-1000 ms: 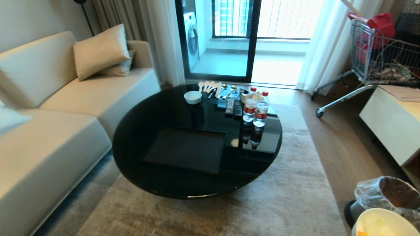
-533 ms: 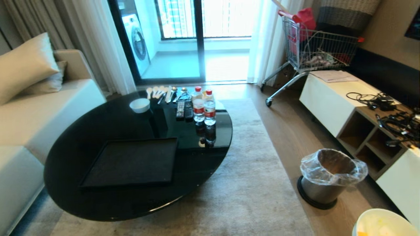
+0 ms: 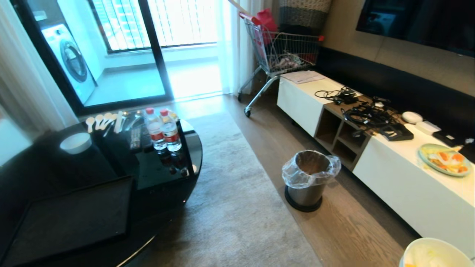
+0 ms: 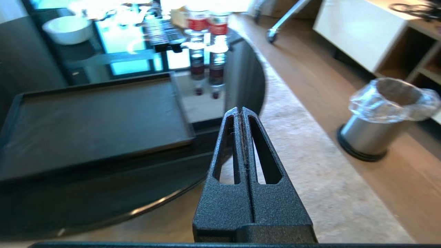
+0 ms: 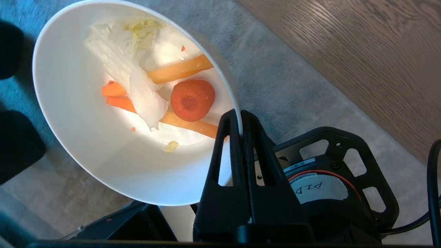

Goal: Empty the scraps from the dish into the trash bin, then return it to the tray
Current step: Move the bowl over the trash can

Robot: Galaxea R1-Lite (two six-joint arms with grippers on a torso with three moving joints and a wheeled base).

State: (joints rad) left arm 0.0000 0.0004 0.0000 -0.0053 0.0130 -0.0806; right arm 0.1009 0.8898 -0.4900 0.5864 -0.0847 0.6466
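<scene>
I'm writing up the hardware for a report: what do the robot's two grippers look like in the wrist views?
Both the left gripper and the right gripper are matte black with a grainy, textured finish. Each has two tapering fingers with long cut-out slots, rising from a broad black base. Behind the right gripper there is a black open-frame housing with a round white label ringed in red, and a black cable beside it.

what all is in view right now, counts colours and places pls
dish: 1, white, pinched at its rim by the right gripper
scraps: several, orange and pale, inside the dish
trash bin: 1, metal with clear liner, on the wood floor by the cabinet
tray: 1, black, on the black table
small bowl: 1, white, far side of the table
water bottles: 2, red caps, on the table
green plate: 1, on the white cabinet
shopping cart: 1, by the window
left gripper: shut, empty
right gripper: shut on the dish
</scene>
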